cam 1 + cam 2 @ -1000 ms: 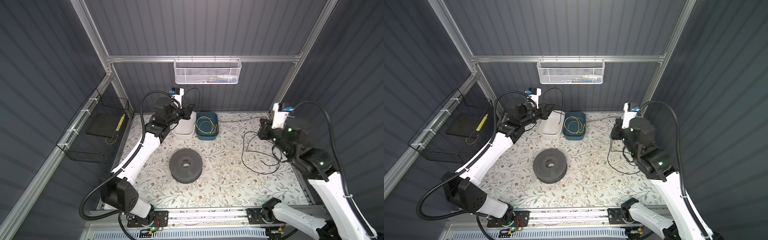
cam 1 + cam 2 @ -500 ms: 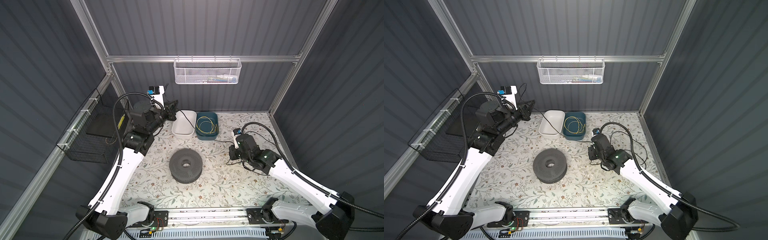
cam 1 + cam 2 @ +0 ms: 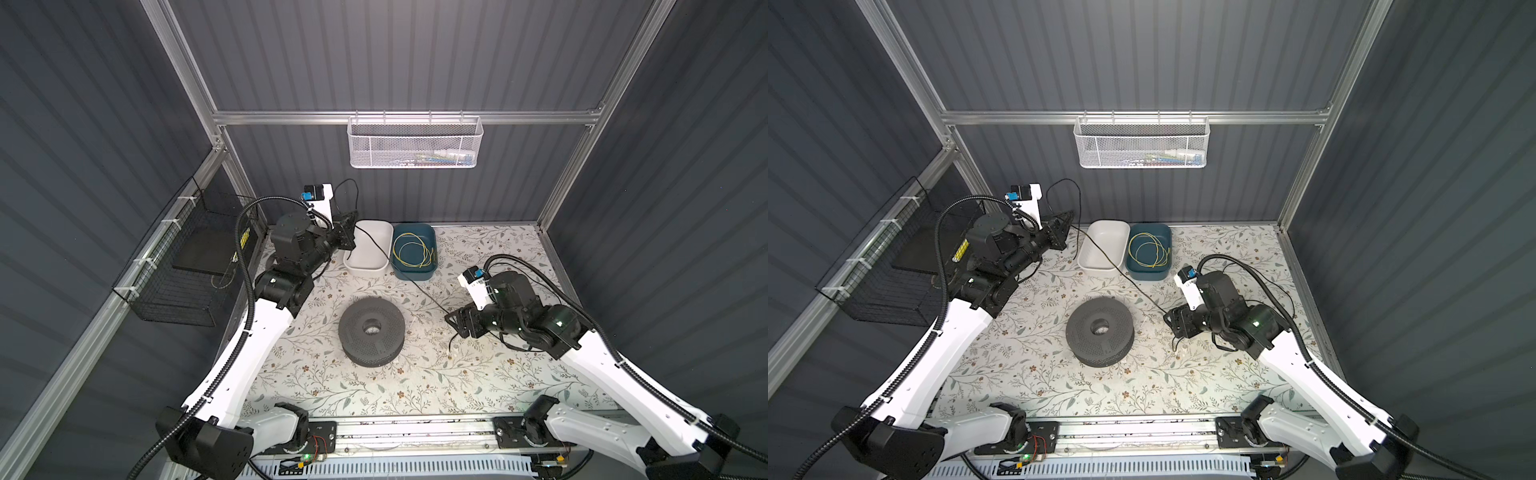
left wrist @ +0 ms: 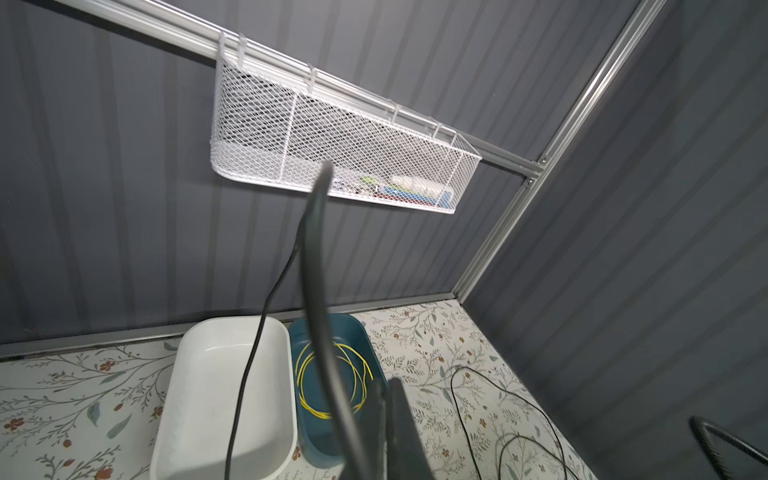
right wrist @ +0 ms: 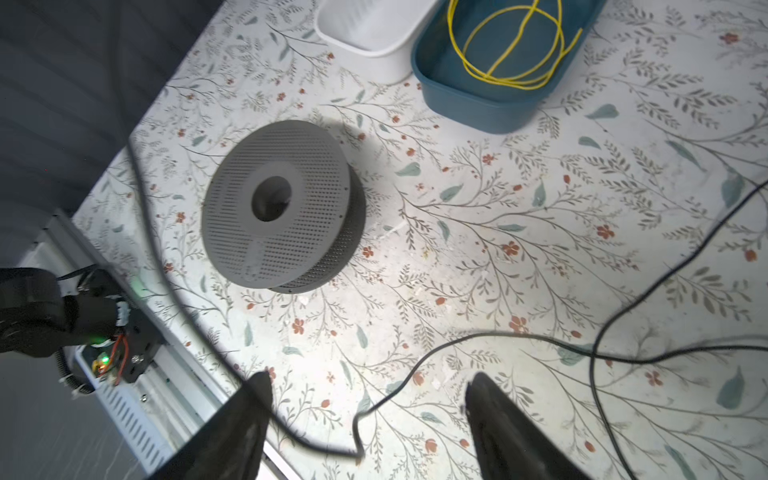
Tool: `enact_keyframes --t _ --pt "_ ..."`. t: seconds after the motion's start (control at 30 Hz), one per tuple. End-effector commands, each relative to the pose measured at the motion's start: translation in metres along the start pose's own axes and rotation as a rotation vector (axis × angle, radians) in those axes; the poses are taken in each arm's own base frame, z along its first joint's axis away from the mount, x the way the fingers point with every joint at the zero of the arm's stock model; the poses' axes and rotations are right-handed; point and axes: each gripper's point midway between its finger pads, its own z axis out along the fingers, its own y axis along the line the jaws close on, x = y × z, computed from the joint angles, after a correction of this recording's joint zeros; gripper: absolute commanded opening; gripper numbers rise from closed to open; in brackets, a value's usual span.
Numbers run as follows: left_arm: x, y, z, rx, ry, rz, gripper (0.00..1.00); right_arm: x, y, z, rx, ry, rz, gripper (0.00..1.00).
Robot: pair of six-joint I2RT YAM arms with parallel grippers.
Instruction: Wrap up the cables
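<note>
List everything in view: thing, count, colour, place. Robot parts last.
cable: one, black, from the left hand across the mat
spool: one, grey, middle of the mat
white tub: one, white, back of the mat
blue tub: one, blue, beside the white tub
yellow wire: one coil, yellow, in the blue tub
white basket: one, white, on the back rail
black basket: one, black, on the left wall
mat: one, floral, covering the table
left hand: one, black, shut on the cable
right hand: one, black, open, right of the spool
</note>
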Motion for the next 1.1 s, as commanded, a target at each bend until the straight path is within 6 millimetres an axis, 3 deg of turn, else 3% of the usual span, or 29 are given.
enact_keyframes --t 0.0,0.07,0.17,0.23,0.33,0.5,0.57,0.67,0.87,0.93,1.07 --pt "-0.018 0.006 0.010 -0.035 -0.082 -0.018 0.00 0.016 0.001 -0.004 -0.006 0.077 -0.013 0.76" --pt "-0.020 0.008 0.016 -0.041 -0.086 -0.059 0.00 -0.003 0.003 -0.013 -0.004 0.009 -0.001 0.76" --pt "-0.020 0.016 0.021 -0.073 -0.111 -0.134 0.00 -0.053 0.006 -0.032 0.011 -0.165 0.130 0.76" --pt "-0.019 0.020 0.021 -0.077 -0.147 -0.173 0.00 -0.089 0.030 -0.047 -0.120 -0.285 0.209 0.76" --pt "-0.019 0.019 0.021 -0.072 -0.179 -0.200 0.00 -0.138 0.045 -0.067 -0.277 -0.483 0.425 0.81" --pt "-0.015 0.014 0.017 -0.053 -0.232 -0.208 0.00 -0.181 0.061 -0.045 -0.630 -0.609 0.811 0.82" --pt "-0.015 0.011 0.012 -0.039 -0.274 -0.196 0.00 -0.189 0.066 -0.017 -0.715 -0.586 0.943 0.82" --pt "-0.011 0.006 0.005 -0.031 -0.323 -0.174 0.00 -0.199 0.079 0.004 -0.800 -0.574 1.067 0.83" --pt "0.004 0.000 -0.005 -0.006 -0.400 -0.143 0.00 -0.200 0.101 0.052 -0.914 -0.512 1.323 0.84" --pt "0.008 -0.005 -0.007 0.001 -0.413 -0.119 0.00 -0.202 0.109 0.062 -0.931 -0.481 1.359 0.85" --pt "0.012 -0.008 -0.010 0.015 -0.420 -0.125 0.00 -0.207 0.100 0.071 -0.905 -0.532 1.429 0.86"
